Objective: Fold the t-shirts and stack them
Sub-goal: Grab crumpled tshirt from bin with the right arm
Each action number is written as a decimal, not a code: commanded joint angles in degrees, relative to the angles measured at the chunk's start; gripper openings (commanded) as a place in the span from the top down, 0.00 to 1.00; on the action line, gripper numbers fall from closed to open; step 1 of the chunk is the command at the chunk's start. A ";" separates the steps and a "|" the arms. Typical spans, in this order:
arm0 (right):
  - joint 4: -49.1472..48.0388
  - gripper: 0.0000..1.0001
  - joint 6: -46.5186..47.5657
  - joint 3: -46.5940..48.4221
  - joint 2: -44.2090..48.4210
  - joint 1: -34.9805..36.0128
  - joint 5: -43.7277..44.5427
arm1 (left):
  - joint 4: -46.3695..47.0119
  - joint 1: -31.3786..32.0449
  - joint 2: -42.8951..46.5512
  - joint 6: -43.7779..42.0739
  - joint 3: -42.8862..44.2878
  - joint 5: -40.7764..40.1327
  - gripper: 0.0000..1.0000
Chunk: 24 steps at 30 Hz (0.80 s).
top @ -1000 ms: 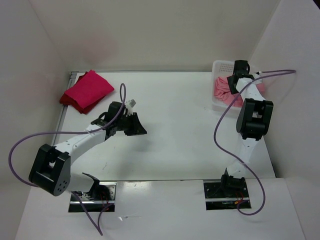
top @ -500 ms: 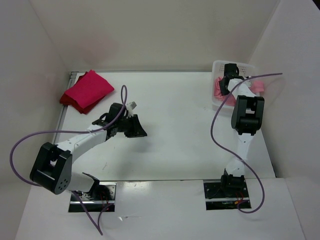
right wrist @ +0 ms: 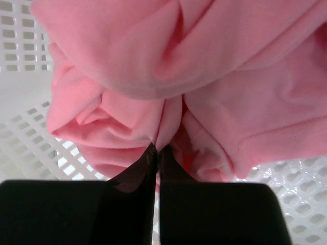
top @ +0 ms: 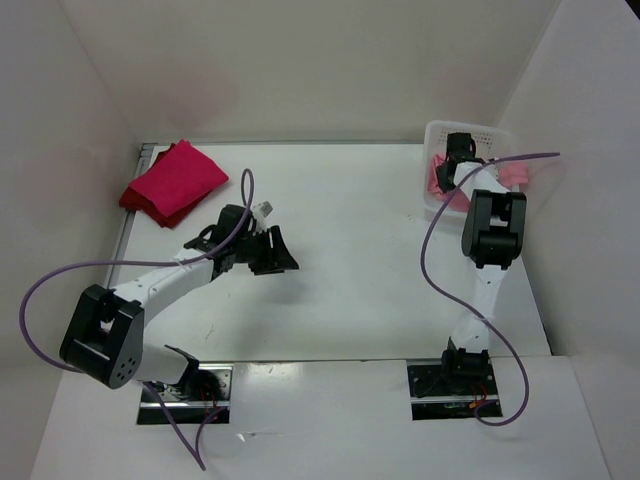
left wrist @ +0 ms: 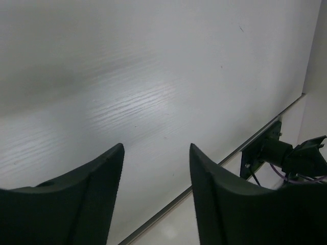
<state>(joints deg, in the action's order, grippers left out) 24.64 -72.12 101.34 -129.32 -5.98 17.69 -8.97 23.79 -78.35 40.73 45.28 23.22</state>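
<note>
- The right gripper (right wrist: 157,148), parted a second ago above the white basket (top: 490,132), is now found lowered into it and clamped on a fold of the salmon pink t-shirt (right wrist: 168,66), which lies crumpled inside.
- The left gripper (left wrist: 156,148) is noted wider, parted and empty over the table (top: 350,200).
- The folded t-shirts (top: 172,182) are stacked far left; the last pick-up is judged begun.

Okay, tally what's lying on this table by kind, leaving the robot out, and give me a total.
red folded cloth pile: 1
pink shirt: 1
white basket: 1
Total: 3
</note>
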 commanded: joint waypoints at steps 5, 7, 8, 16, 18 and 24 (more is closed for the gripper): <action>-13.91 1.00 6.10 -10.01 23.18 0.35 -0.20 | 1.14 -0.50 3.63 2.42 2.45 0.07 0.21; -16.98 1.00 9.35 -13.25 28.74 0.35 -1.78 | 1.15 -1.03 4.34 3.21 2.45 0.07 0.19; -17.00 1.00 10.41 -13.27 33.73 0.35 -3.53 | 1.15 -1.64 5.04 3.82 3.06 0.07 0.18; -18.49 1.00 18.06 -7.05 49.15 0.35 -26.62 | -0.51 -5.50 6.19 5.05 6.23 -1.78 0.17; -19.63 1.00 17.19 -2.13 50.99 2.01 -36.47 | -1.05 -8.57 6.88 5.76 6.75 -1.78 0.17; -23.23 1.00 11.22 14.40 50.48 11.85 -51.17 | -1.05 -21.32 8.03 7.08 5.61 1.73 0.17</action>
<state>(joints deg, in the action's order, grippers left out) 8.32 -57.74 108.42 -79.37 1.91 -20.86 -10.00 6.76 -72.12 46.78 50.06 22.87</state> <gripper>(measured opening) 0.014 0.830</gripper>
